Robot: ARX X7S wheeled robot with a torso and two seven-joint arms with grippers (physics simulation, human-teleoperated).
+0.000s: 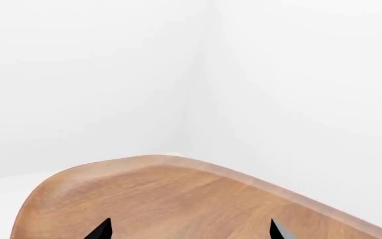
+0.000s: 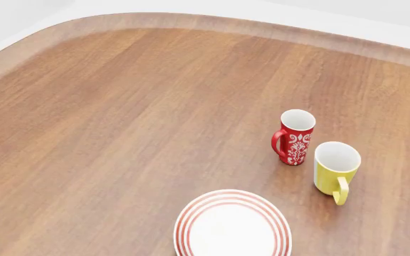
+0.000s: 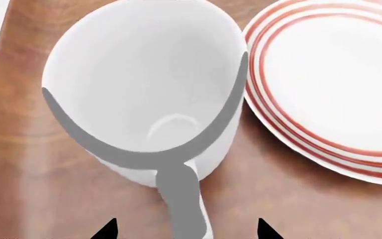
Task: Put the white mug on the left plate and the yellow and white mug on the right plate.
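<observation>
white mug (image 3: 144, 84) sits just beside a red-ringed plate (image 3: 330, 84), handle toward right end effector (image 3: 185, 230).

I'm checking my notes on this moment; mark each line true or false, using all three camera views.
1. The yellow mug stands upright on the table. True.
2. The red mug sits on a plate. False: it stands on bare wood beyond the plate.
3. The right gripper hangs over the white mug, its handle between the tips. True.
4. The white mug rests on a plate. False: it stands beside the plate.
5. The left gripper holds a mug. False: it is open and empty.
</observation>
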